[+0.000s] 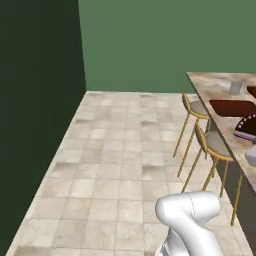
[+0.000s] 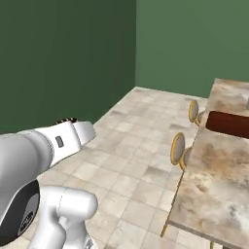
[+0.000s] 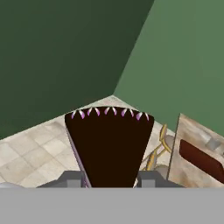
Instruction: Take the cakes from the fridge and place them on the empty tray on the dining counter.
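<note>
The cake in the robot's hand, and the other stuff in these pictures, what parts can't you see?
- Cake slice, hand view: its narrow tip is hidden between the gripper fingers.
- Same cake slice, left base view: cut off by the right edge.
- Empty tray, right base view: cut off by the right edge.
- Small grey thing on the dining counter, left base view: too small to tell.
- Stools: partly tucked under the counter.
</note>
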Tool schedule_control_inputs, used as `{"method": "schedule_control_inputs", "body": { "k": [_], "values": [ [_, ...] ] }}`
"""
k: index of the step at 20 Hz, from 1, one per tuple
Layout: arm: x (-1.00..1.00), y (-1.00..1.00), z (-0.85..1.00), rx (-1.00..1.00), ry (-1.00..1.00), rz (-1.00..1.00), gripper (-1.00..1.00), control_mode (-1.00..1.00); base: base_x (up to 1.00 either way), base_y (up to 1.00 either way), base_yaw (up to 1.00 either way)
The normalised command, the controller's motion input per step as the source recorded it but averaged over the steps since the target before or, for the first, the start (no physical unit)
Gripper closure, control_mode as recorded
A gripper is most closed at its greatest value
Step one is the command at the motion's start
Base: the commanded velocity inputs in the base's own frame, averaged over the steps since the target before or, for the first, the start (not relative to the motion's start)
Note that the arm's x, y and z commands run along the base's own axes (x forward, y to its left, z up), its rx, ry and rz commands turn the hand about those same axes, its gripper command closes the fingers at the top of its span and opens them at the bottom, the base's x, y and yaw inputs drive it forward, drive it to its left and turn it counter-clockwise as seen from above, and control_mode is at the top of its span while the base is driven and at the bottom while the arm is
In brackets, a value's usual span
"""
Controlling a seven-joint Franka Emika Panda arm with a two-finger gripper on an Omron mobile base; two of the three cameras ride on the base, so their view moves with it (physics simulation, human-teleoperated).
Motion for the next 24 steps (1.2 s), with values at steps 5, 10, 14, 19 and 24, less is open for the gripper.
{"method": "schedule_control_inputs", "body": {
  "k": [5, 10, 14, 19, 24],
  "values": [
    [0.00, 0.00, 0.00, 0.00, 0.00, 0.00, 1.00, 1.00, 0.43, 0.97, -0.64],
    [0.00, 0.00, 0.00, 0.00, 0.00, 0.00, 1.00, 1.00, 0.50, 1.00, -0.63],
    [0.00, 0.00, 0.00, 0.00, 0.00, 0.00, 1.00, 1.00, 0.72, 0.97, -0.62],
    [0.00, 0.00, 0.00, 0.00, 0.00, 0.00, 1.00, 1.00, 0.77, 0.73, -0.59],
    [0.00, 0.00, 0.00, 0.00, 0.00, 0.00, 1.00, 1.00, 0.92, 0.77, -0.58]
  ]
}}
